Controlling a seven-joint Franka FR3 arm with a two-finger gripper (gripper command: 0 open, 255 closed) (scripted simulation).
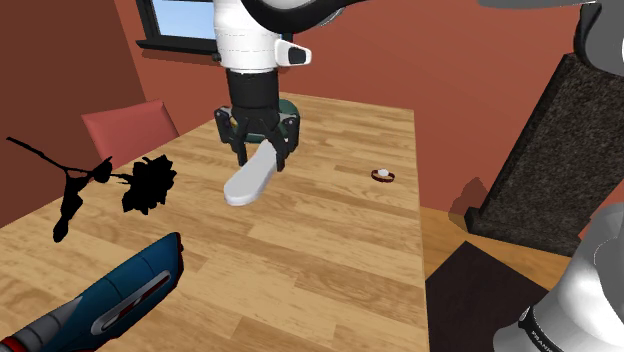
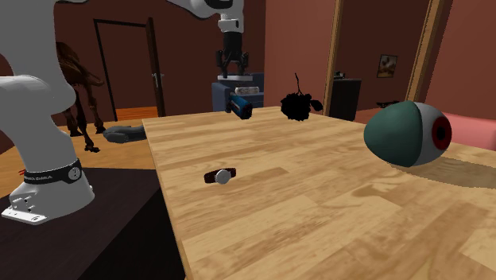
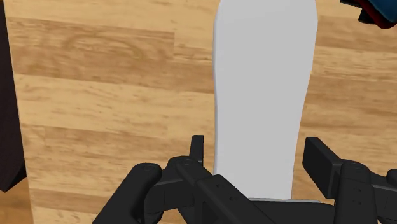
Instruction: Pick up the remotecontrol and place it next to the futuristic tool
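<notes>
A plain white, long remote control (image 1: pixel 250 178) hangs tilted above the wooden table (image 1: pixel 330 240), clasped at its upper end by my black gripper (image 1: pixel 262 155). In the wrist view the remote control (image 3: pixel 264 95) runs out from between the fingers of the gripper (image 3: pixel 257 167) over the wood. The futuristic tool (image 1: pixel 125 290), blue with red and grey parts, lies on the table at the shoulder view's lower left, well apart from the remote. The second exterior view shows the tool (image 2: pixel 242 104) at the far end of the table below the gripper (image 2: pixel 231 68).
A black flower-like shape (image 1: pixel 148 185) and a black twig (image 1: pixel 70 195) lie near the tool. A small red-and-white ring (image 1: pixel 382 175) sits by the table's right edge. A large green eyeball object (image 2: pixel 409 131) stands on the table. A red chair (image 1: pixel 128 128) is behind it.
</notes>
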